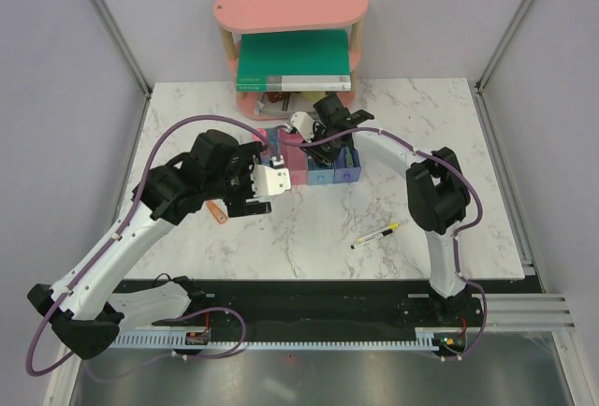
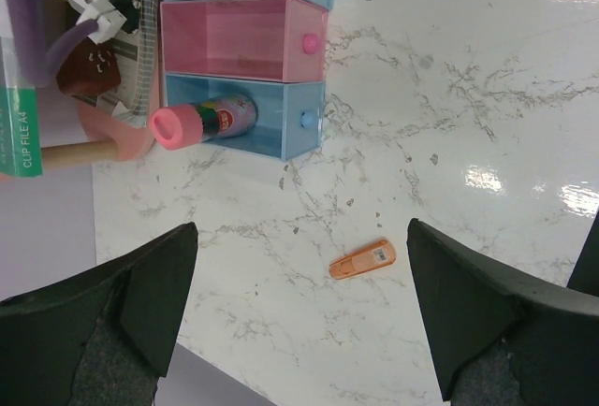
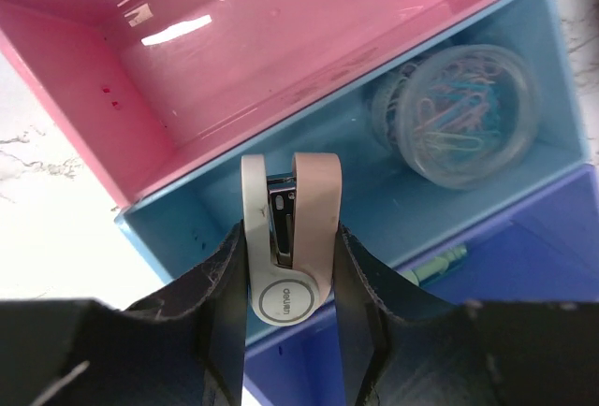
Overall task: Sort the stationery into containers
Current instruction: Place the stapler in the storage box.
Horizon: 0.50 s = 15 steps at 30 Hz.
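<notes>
Two fingers of the right gripper (image 3: 290, 238) clamp a small pale pink plastic stapler (image 3: 285, 298) over the blue plastic bin (image 3: 187, 228) holding a clear round clip tub (image 3: 463, 111). The left gripper (image 2: 301, 228) hangs wide open above an orange plastic piece (image 2: 362, 259) on the marble table (image 2: 468, 97).

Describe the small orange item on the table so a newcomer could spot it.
On the marble table, look in front of the row of coloured bins. The orange piece lies flat by the open left gripper. Unlike the yellow-and-black pen, it is short and stubby.
</notes>
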Tool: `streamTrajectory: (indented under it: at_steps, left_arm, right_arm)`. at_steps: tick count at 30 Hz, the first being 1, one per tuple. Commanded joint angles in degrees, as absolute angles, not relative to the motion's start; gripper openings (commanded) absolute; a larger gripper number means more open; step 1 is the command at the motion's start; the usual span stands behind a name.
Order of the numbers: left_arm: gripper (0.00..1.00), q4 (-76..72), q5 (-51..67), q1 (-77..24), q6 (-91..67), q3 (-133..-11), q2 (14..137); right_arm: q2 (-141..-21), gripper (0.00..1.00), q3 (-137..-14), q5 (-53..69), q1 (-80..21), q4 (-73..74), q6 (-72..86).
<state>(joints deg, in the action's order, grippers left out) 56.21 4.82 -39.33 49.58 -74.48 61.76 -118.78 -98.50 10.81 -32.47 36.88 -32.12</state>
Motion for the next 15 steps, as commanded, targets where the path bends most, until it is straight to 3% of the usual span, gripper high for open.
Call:
streamTrajectory:
  at_steps: [1, 4, 11, 15]
  left_arm:
    - [1.00, 55.2, 6.0, -38.9, 49.0, -74.4, 60.5]
    - [1.00, 55.1, 5.8, -38.8, 49.1, -74.4, 59.9]
    - [1.00, 54.6, 5.9, -38.5, 49.0, -73.9, 59.7]
    - [1.00, 54.2, 5.9, -38.5, 48.9, -73.6, 59.5]
  right_arm:
    - [-120.5, 0.28, -100.6, 9.6, -33.2, 34.9, -31.8]
    - [-121.4, 0.31, -100.7, 9.4, -33.3, 34.5, -31.7]
    - [-120.7, 0.55, -100.5, 9.2, -33.8, 34.5, -31.6]
    - [-119.4, 0.60, -100.3, 8.8, -33.9, 34.7, -31.8]
